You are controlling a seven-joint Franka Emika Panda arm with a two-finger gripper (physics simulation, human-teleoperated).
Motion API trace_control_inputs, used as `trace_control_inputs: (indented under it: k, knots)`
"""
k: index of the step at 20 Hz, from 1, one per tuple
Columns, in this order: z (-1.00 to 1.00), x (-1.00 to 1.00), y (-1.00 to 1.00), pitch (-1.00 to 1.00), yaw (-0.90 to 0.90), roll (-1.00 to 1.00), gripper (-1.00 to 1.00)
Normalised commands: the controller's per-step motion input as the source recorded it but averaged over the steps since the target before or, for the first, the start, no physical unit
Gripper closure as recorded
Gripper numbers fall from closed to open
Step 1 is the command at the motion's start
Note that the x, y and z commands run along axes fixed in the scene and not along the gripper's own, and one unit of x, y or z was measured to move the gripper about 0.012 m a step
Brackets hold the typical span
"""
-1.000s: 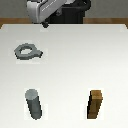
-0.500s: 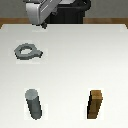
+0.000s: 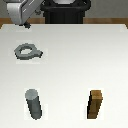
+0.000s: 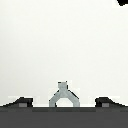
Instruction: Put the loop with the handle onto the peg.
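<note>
Our gripper [image 3: 27, 23] has drifted a little toward the exterior view's left over the last second, closing on the loop with the handle [image 3: 27, 51], which lies flat on the table [image 3: 75, 60] just ahead of it. Our fingers [image 4: 21, 102] stand apart with nothing between them. The peg [image 3: 34, 104] stands well beyond the loop. We judge the approach underway, grasp not begun.

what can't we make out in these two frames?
- Gripper: exterior view's top edge crops the arm, fingers tiny; open or shut unclear.
- Loop with the handle: wrist view shows the handle and about half the ring, the rest behind the dark gripper body.
- Peg: outside the wrist view; brown block: only a corner shows there.
</note>
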Motion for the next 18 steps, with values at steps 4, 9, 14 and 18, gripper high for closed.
trace_control_inputs:
  k: [4, 9, 14, 18]
  knots:
    - [-0.75, 0.0, 0.0, 0.0, 0.0, 0.0, -1.0]
    - [-0.8, -0.03, 0.0, 0.0, 0.0, 0.0, -1.0]
    - [-0.6, -0.2, 0.0, 0.0, 0.0, 0.0, -1.0]
    - [-0.5, -0.25, 0.0, 0.0, 0.0, 0.0, -1.0]
